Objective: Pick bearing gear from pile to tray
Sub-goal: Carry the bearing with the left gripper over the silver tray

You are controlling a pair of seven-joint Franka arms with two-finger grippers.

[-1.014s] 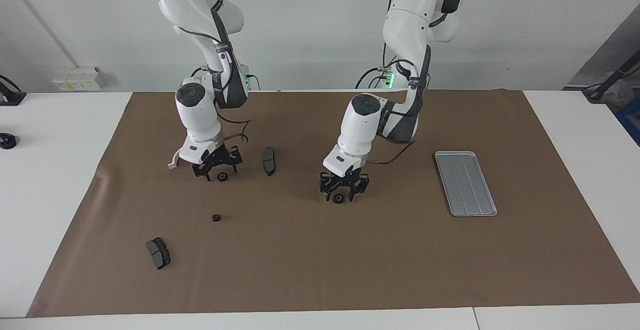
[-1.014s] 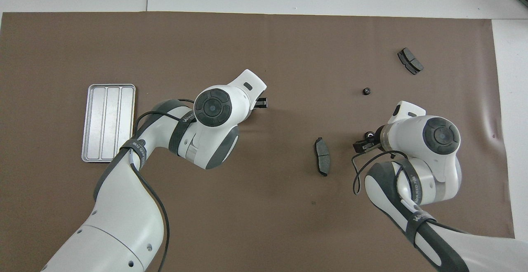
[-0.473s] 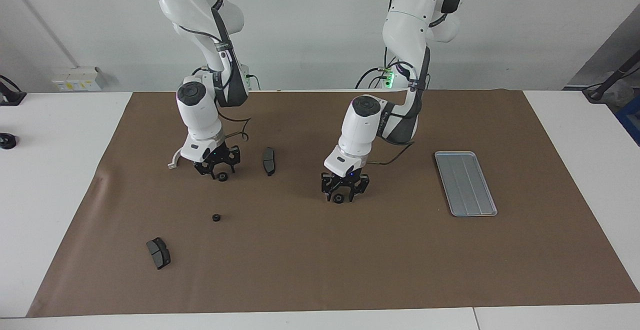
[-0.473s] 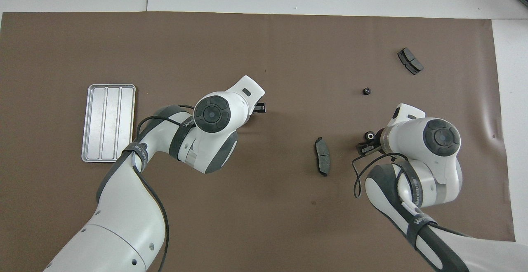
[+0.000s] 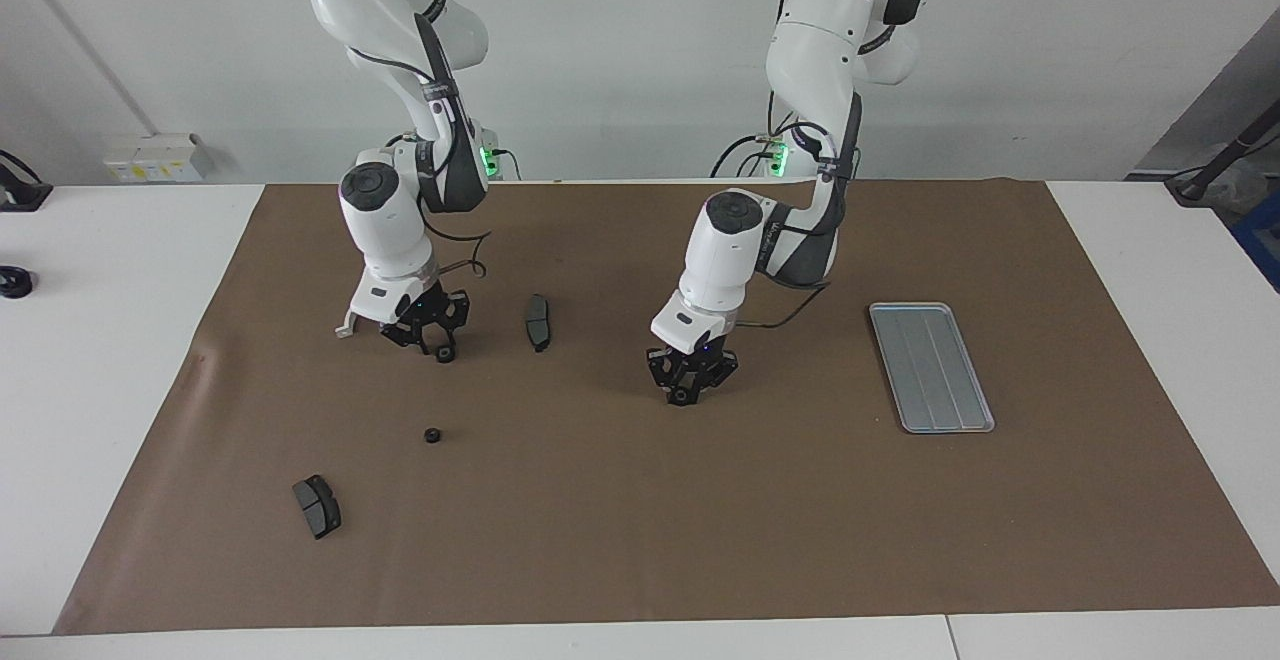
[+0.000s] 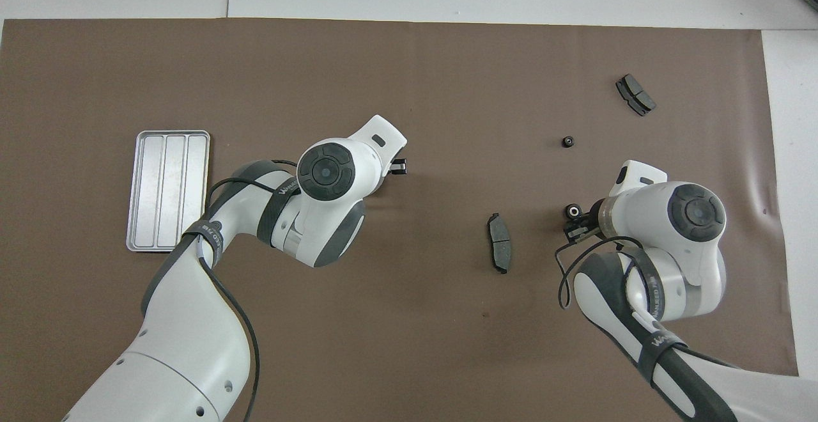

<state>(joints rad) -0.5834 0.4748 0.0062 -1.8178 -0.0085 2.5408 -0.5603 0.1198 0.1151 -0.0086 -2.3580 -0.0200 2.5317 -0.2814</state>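
Note:
Both grippers are down on the brown mat. My left gripper (image 5: 684,394) (image 6: 401,166) has its fingertips drawn together on a small black bearing gear (image 5: 683,398) in the middle of the mat. My right gripper (image 5: 442,349) (image 6: 573,213) is part open over another bearing gear (image 5: 443,353) (image 6: 574,209) toward the right arm's end. A loose bearing gear (image 5: 432,435) (image 6: 567,142) lies farther from the robots than that one. The silver tray (image 5: 930,367) (image 6: 167,190) lies empty at the left arm's end.
One dark brake pad (image 5: 538,322) (image 6: 499,243) lies between the two grippers. Another brake pad (image 5: 317,506) (image 6: 635,94) sits farther out, near the mat's corner. A white curved bracket (image 5: 345,324) pokes out beside the right gripper.
Both grippers' fingers have drawn in from wide apart, only the left's onto the gear beneath them. The right wrist has shifted a little toward its end of the table.

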